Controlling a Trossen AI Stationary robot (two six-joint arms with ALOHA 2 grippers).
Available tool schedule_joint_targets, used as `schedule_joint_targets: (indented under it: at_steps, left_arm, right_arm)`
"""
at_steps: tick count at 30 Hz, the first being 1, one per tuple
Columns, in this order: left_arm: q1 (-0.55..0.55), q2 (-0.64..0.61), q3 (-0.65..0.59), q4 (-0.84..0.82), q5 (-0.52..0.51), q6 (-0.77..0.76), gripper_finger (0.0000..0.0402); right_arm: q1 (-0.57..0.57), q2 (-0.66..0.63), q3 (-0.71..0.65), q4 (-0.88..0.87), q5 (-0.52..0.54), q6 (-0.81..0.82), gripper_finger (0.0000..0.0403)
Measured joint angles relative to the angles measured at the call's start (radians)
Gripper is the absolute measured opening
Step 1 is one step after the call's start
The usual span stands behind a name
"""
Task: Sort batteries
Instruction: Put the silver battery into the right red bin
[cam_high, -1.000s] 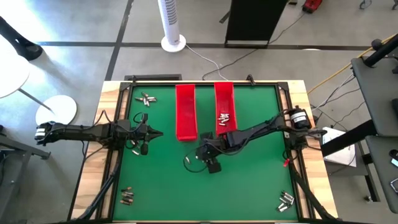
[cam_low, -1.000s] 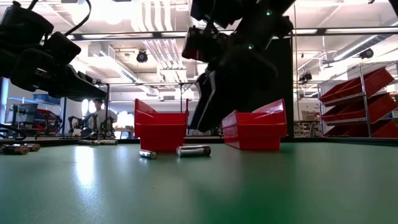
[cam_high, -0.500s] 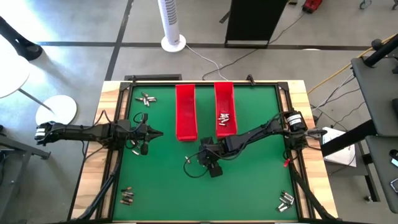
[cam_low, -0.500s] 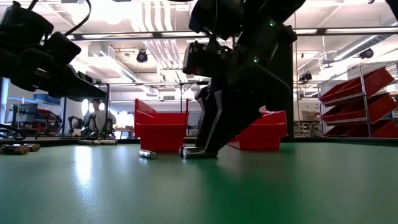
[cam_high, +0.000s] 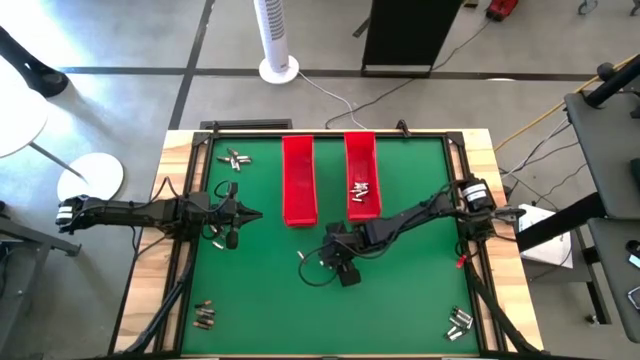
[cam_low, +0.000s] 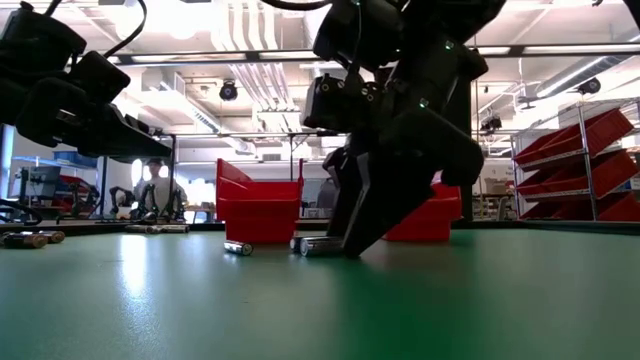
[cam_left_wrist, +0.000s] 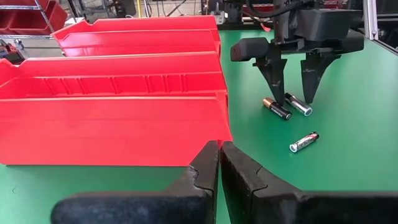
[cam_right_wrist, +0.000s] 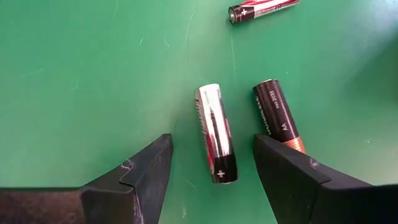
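Green tabletop (cam_high: 400, 300), two red trays (cam_high: 299, 180) at the far side, one with cells inside. Right end effector (cam_right_wrist: 211, 165) is down on the mat, fingers spread wide, a silver battery (cam_right_wrist: 215, 132) lying between them, untouched. Just beside it a dark battery (cam_right_wrist: 277, 115), print too small to read. Left end effector (cam_left_wrist: 219, 163) waits closed near the trays.

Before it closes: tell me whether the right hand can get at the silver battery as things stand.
Probably yes. The right hand is open and straddles the silver battery. The dark battery lies close beside it, near one finger, and might get nudged.
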Motion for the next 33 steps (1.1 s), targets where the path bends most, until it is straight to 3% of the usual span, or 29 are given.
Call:
schedule_joint_targets:
  at_steps: [6,16,27,33]
  left_arm:
    - [0.000,0.000,0.000,0.000,0.000,0.000,0.0000]
    - [0.000,0.000,0.000,0.000,0.000,0.000,0.0000]
    - [0.000,0.000,0.000,0.000,0.000,0.000,0.0000]
    - [0.000,0.000,0.000,0.000,0.000,0.000,0.0000]
  right_arm:
    - [0.038,-0.001,-0.019,0.041,0.008,0.042,0.0219]
    - [0.094,-0.003,-0.173,0.323,0.016,0.191,0.0219]
    - [0.116,0.002,-0.310,0.641,0.083,0.175,0.0219]
    - [0.117,0.002,-0.327,0.672,0.102,0.179,0.0205]
